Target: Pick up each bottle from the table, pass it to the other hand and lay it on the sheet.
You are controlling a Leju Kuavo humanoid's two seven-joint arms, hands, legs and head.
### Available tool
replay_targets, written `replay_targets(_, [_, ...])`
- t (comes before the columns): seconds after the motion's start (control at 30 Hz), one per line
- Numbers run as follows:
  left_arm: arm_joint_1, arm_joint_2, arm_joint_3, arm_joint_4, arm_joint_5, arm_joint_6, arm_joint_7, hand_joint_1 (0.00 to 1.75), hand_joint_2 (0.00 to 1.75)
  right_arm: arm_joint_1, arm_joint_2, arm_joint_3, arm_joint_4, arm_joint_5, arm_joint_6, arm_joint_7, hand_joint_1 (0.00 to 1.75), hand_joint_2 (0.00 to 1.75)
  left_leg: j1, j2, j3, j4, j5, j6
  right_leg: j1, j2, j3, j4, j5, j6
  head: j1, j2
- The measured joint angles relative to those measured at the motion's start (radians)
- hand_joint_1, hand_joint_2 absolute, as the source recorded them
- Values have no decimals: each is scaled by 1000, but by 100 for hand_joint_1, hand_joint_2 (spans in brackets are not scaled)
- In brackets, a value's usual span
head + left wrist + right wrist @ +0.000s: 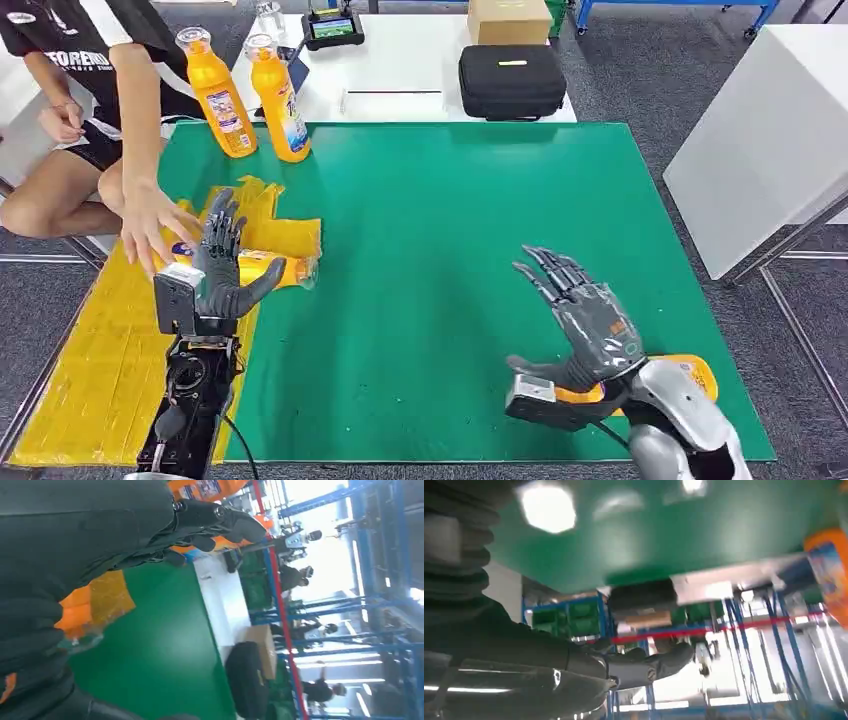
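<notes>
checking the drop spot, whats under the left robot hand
An orange bottle lies on its side on the yellow sheet, under the left robot hand. The robot hand covers its middle, so contact can't be judged.

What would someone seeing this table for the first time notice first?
The big green mat covering the table draws the eye, with a yellow sheet along its left edge. There the robot's left hand sits over a lying orange plastic bottle, with a person's hand right beside it. Two upright orange bottles stand at the mat's far left corner, and the right hand hovers with fingers spread at near right.
</notes>
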Motion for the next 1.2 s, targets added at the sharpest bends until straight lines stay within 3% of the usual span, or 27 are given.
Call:
replay_targets(0.23, [0,4,-30,1,49,-21,-13,0,175,67,-188,-224,54,-134,217,-36,0,175,-4,0,0,0,-2,4,-4,-1,0,0,-1,3,0,0])
replay_targets(0.47, [2,6,-54,15,73,-20,-24,0,175,81,-279,-309,148,-147,271,-40,0,175,-3,0,0,0,-2,4,-4,-1,0,0,-1,4,0,0])
replay_targets(0.87, [-5,6,-71,40,83,-16,-25,0,175,72,-344,-327,256,-169,306,-42,0,175,-3,0,0,0,-2,4,-4,-1,0,0,-1,4,0,0])
replay_targets(1.2, [-29,6,-77,55,84,-20,-20,0,175,55,-335,-284,343,-148,304,-24,0,175,-3,0,0,0,-2,4,-4,-1,0,0,-2,4,0,0])
